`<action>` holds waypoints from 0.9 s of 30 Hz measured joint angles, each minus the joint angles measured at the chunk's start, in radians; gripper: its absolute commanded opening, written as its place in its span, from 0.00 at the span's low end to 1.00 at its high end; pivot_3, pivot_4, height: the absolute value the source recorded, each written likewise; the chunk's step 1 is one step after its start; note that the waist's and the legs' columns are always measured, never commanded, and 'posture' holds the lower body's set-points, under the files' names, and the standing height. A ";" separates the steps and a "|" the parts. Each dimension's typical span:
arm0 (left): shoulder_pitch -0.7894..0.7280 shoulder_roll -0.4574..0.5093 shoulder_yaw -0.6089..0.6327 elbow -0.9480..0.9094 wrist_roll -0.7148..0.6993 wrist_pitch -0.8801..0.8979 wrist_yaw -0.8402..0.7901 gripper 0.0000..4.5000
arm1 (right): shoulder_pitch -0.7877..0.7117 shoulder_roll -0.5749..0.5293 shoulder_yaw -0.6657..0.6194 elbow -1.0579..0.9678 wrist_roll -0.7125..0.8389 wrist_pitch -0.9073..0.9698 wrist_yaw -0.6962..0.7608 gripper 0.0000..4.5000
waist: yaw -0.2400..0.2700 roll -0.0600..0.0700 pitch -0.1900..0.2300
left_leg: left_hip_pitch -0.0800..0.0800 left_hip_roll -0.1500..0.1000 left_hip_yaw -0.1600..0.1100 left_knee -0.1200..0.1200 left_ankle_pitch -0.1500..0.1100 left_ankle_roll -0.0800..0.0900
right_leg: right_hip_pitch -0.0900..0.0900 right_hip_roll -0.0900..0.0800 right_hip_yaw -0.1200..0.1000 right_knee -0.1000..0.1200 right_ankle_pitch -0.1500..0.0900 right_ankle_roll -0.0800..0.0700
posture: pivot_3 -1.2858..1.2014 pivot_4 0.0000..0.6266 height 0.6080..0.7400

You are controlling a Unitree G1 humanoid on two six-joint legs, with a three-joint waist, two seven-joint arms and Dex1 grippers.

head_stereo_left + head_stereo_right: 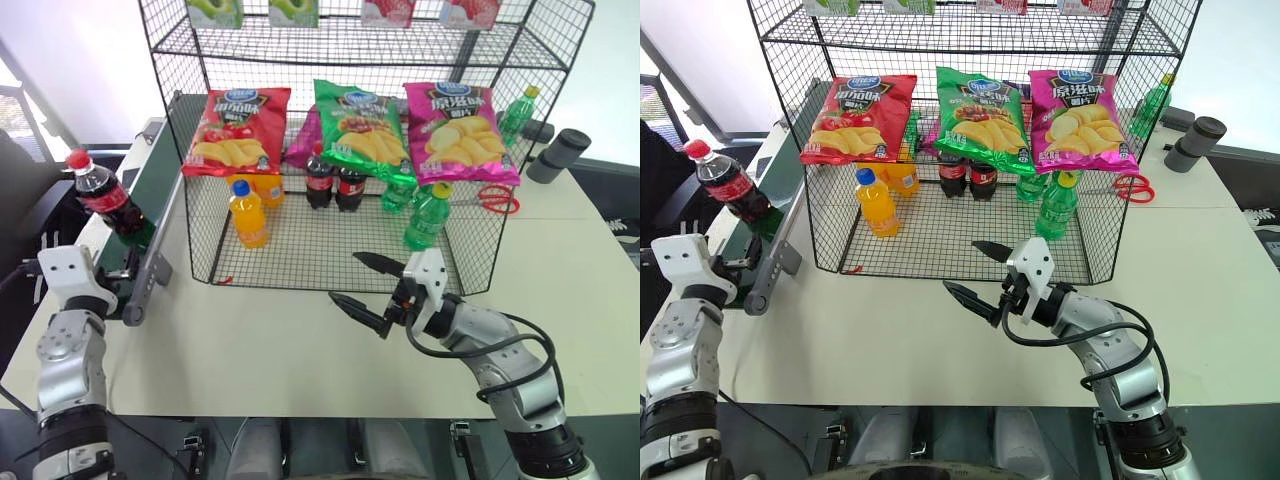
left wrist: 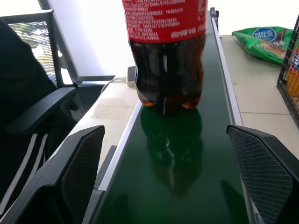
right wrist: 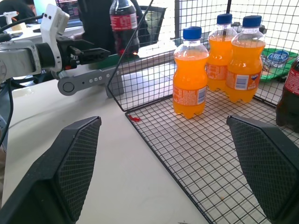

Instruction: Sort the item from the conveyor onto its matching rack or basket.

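Cola bottle [image 1: 103, 194] stands upright on the conveyor [image 2: 187, 177] just ahead of my left end effector [image 2: 173, 186], fingers spread wide and empty like the right end effector [image 1: 368, 288], so I'd ease forward, centre and close below the label.

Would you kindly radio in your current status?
Both end effectors open, left, right. Cola bottle upright on conveyor, ahead of left end effector. Nothing between them.

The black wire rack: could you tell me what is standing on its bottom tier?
On the rack: orange soda bottles, two cola bottles, green bottles. Hanging chip bags cover the bottles' upper parts behind them.
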 measured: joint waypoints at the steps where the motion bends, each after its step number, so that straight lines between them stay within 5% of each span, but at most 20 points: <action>1: -0.001 0.000 0.006 0.000 -0.003 0.000 0.001 1.00 | 0.000 0.000 0.001 0.000 -0.001 0.000 0.000 0.99 | 0.000 0.000 0.000 | 0.000 0.000 0.000 0.000 0.000 0.000 | 0.000 0.000 0.000 0.000 0.000 0.000 | 0.52 0.24 1.00; 16: -0.011 0.000 0.030 0.000 -0.034 0.004 0.024 1.00 | 0.010 0.000 0.029 0.000 -0.022 -0.001 0.010 0.99 | 0.000 0.000 0.000 | 0.000 0.000 0.000 0.000 0.000 0.000 | 0.000 -0.001 0.000 0.000 0.000 0.000 | 0.52 0.24 1.00; 21: -0.005 -0.001 0.035 -0.004 -0.055 0.016 0.025 0.65 | 0.010 0.000 0.033 0.000 -0.023 -0.001 0.010 1.00 | 0.000 0.000 0.000 | 0.000 0.000 0.000 0.000 0.000 0.000 | 0.000 -0.001 0.000 0.000 0.000 0.000 | 0.52 0.24 1.00; 27: 0.031 0.016 0.037 -0.050 -0.081 0.042 -0.035 0.65 | 0.012 0.000 0.034 0.000 -0.027 -0.001 0.011 1.00 | 0.000 -0.001 0.000 | 0.000 0.000 -0.001 0.000 0.000 0.000 | -0.001 -0.001 0.000 0.000 0.000 -0.001 | 0.52 0.24 1.00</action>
